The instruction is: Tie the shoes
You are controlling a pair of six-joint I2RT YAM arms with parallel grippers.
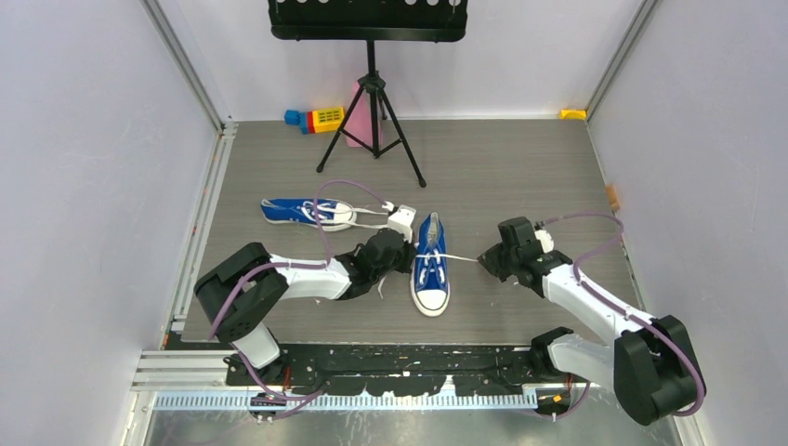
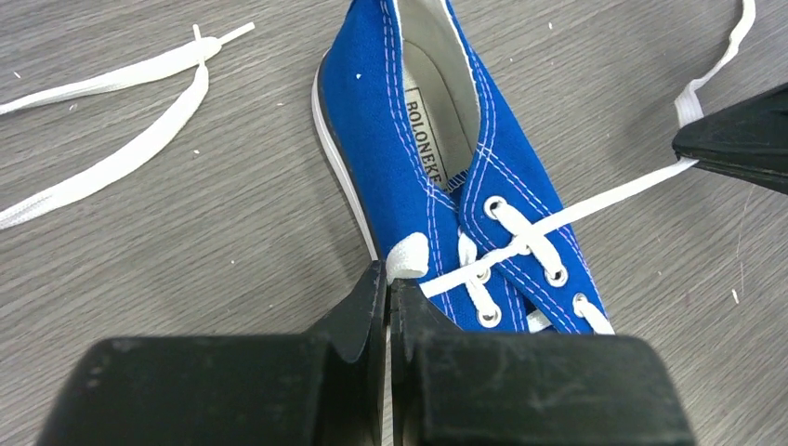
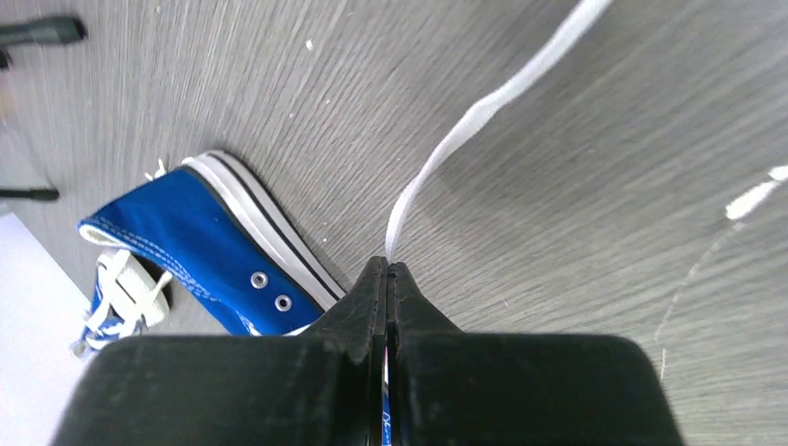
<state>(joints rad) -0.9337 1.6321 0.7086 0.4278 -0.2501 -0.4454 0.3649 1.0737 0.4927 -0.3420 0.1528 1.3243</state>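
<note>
Two blue shoes lie on the grey table. One shoe (image 1: 431, 269) stands upright between the arms, toe towards the bases. The other shoe (image 1: 305, 212) lies on its side further back on the left. My left gripper (image 1: 413, 255) (image 2: 388, 275) is shut on a white lace (image 2: 409, 256) at that shoe's left edge. The lace (image 2: 613, 197) runs taut across the eyelets to my right gripper (image 1: 481, 260) (image 3: 387, 267), which is shut on it. Its free tail (image 3: 483, 111) trails away over the table. A blue shoe (image 3: 186, 243) shows at the left of the right wrist view.
A black music stand on a tripod (image 1: 372, 121) is at the back centre, with coloured toy blocks (image 1: 316, 119) and a pink object beside its legs. A small yellow item (image 1: 573, 114) sits in the back right corner. The other shoe's loose laces (image 2: 121, 121) lie left of the near shoe.
</note>
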